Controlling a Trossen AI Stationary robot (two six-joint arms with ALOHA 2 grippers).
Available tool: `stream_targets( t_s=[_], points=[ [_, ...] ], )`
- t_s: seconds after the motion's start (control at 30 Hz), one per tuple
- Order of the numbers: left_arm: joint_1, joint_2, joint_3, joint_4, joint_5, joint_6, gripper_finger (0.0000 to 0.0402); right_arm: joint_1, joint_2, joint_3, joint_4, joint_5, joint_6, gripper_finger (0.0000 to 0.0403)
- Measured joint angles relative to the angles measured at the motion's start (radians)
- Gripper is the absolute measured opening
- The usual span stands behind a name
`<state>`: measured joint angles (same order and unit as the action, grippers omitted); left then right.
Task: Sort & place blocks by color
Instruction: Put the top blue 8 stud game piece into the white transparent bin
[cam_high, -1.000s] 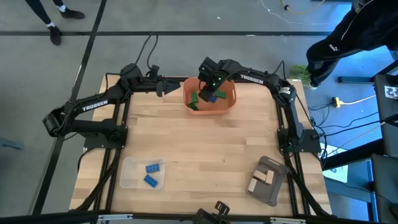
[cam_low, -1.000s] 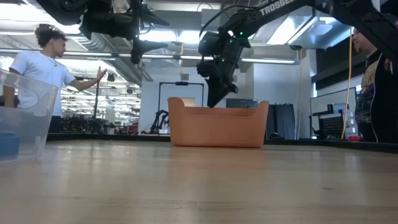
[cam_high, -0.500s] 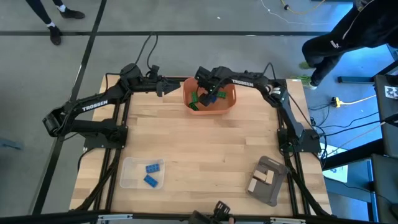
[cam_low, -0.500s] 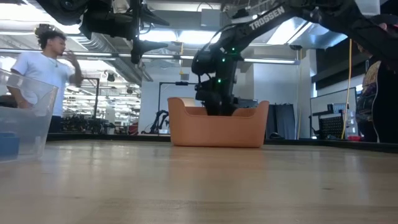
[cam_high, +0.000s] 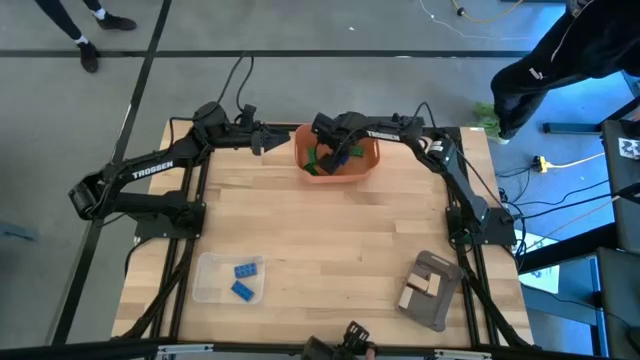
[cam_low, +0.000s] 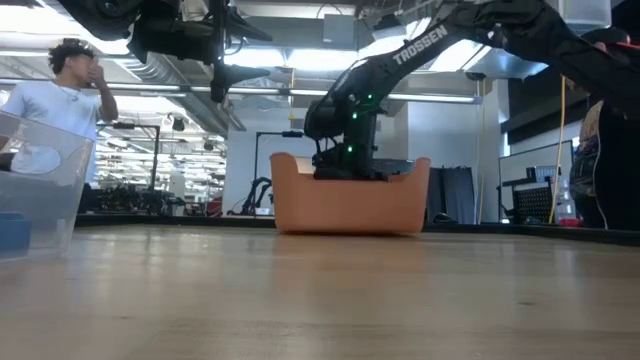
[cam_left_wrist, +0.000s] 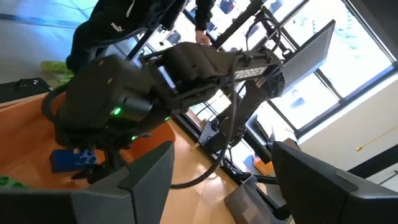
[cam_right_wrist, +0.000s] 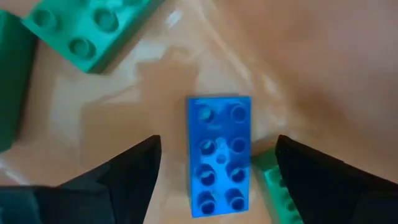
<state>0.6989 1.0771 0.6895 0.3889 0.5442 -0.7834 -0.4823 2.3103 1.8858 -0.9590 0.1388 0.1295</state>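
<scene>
I saw right pincer (cam_right_wrist: 214, 180) spread wide inside orange plastic bin (cam_high: 362, 165), straddling blue studded brick (cam_right_wrist: 219, 155); left pincer (cam_left_wrist: 221, 180) likewise spread, beside bin.

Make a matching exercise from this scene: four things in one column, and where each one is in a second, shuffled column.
Things:
1. right tool
2. left tool
3. two blue blocks
4. tan blocks

Places:
A. in the grey tray at the table's front right
B. open, down inside the orange bin, over a blue block
C. in the clear tray at the table's front left
D. open, beside the orange bin, outside it

Pairs: 1-B, 2-D, 3-C, 4-A
</scene>
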Motion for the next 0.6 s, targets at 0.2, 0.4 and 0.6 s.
stream_targets(
  t_s=[0.2,0.4,0.6],
  points=[
    [0.000,0.000,0.000,0.000,0.000,0.000,0.0261,0.001,0.026,0.000,-0.005,-0.004,0.021,0.0314],
    [0.000,0.000,0.000,0.000,0.000,0.000,0.0261,0.003,0.028,0.000,-0.005,-0.006,0.027,0.0263],
    [0.000,0.000,0.000,0.000,0.000,0.000,0.0261,0.007,0.029,0.001,-0.020,-0.009,0.015,0.0150]
  ],
)
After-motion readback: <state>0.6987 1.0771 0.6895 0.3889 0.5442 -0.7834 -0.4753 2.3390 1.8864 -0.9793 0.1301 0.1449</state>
